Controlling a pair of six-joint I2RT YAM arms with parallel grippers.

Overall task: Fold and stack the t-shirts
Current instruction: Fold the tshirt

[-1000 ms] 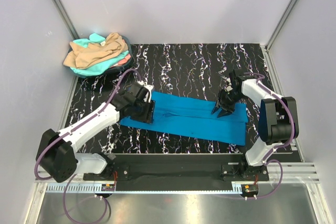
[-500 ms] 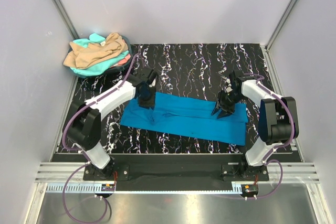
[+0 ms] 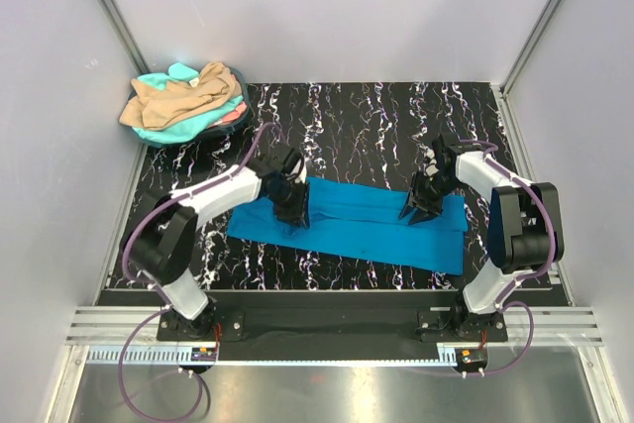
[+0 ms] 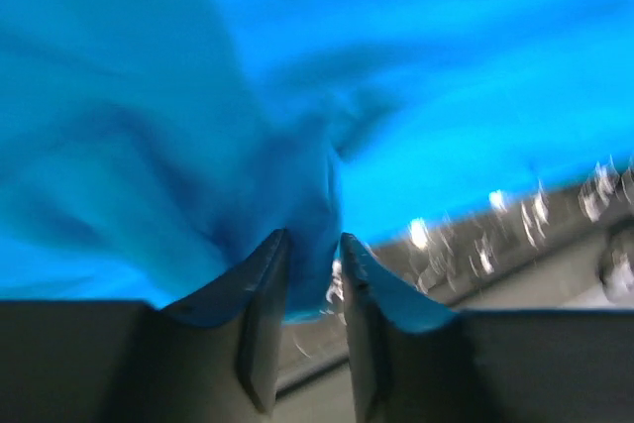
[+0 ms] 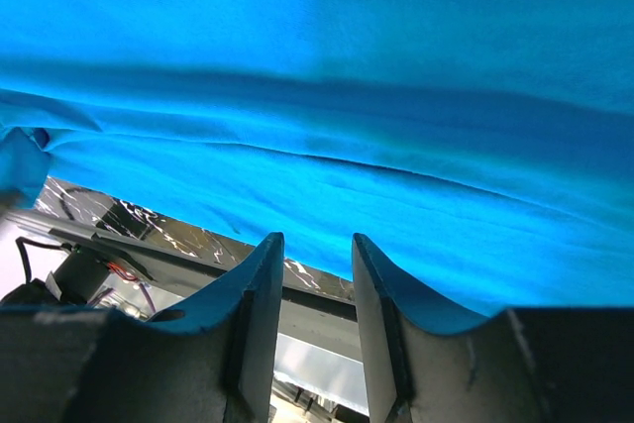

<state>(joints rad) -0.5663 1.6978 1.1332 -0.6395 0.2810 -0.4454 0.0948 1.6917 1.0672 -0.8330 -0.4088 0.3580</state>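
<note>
White-walled enclosure, black white-veined marble-pattern counter [image 3: 376, 121]: two white-and-black robot arms rise from a black base plate [image 3: 327, 316] bolted along the near edge.

Just beyond the plate, a bright blue cloth t-shirt [image 3: 367, 230] lies flat on the counter, folded into a long band that runs from left to right and slants slightly nearer on the right. The left end effector [image 3: 295, 211] is down on the band's left part, close to its near edge; the left wrist view shows its dark fingers [image 4: 260, 294] clenched on a bunched ridge of the blue cloth. The right end effector [image 3: 416, 209] sits at the far edge of the band near its right end. In the right wrist view its fingers [image 5: 260, 294] stand narrowly apart with blue cloth stretched just past their tips, and whether they grip it cannot be told.

Well apart, in the far left corner, a crumpled tan-beige cloth shirt [image 3: 183, 96] tops a heap, with a mint-turquoise shirt [image 3: 163, 132] and a coral-pink shirt [image 3: 232, 114] showing beneath.
</note>
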